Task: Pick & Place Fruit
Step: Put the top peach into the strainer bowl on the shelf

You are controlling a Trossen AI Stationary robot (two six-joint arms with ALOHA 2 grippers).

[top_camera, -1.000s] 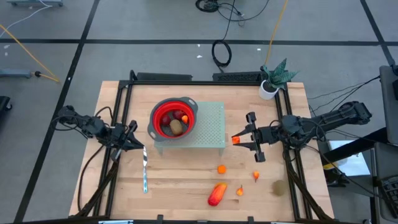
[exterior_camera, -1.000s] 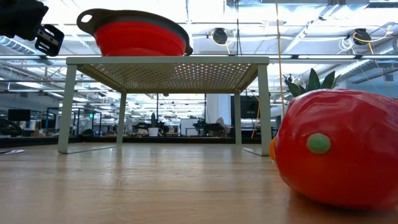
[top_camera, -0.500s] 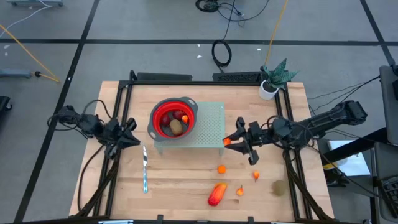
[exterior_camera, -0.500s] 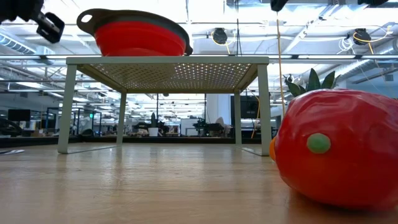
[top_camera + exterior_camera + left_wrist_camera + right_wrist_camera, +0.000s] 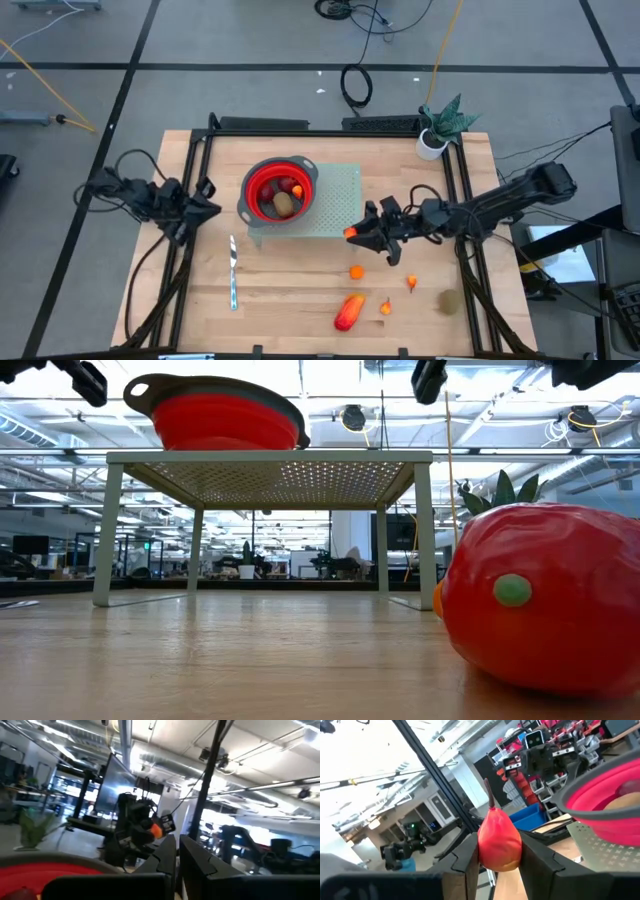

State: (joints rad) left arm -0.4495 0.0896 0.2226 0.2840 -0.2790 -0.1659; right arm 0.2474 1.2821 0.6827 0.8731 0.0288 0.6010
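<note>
- A wooden table is sitting on a grey floor with cables; on it a perforated pale-green stand is carrying a red bowl, with a potted plant standing at the far right corner.
- The right gripper is pinching a small red-orange fruit between its fingers, partly closed around it; the right wrist view is showing it pear-shaped with a dark stem.
- The right arm is reaching nearly level across the table, its gripper hanging just at the stand's near right corner, with the bowl ahead of it.
- The step in hand looks like the carry; next it is probably needing to travel on over the bowl's rim before letting go.
- The bowl is already holding a brown-green oval and a small red piece.
- Several orange pieces and the larger red-orange fruit are lying on the table near the front.
- The left gripper, fingers shut and empty, is rising left of the bowl, beyond the knife.
</note>
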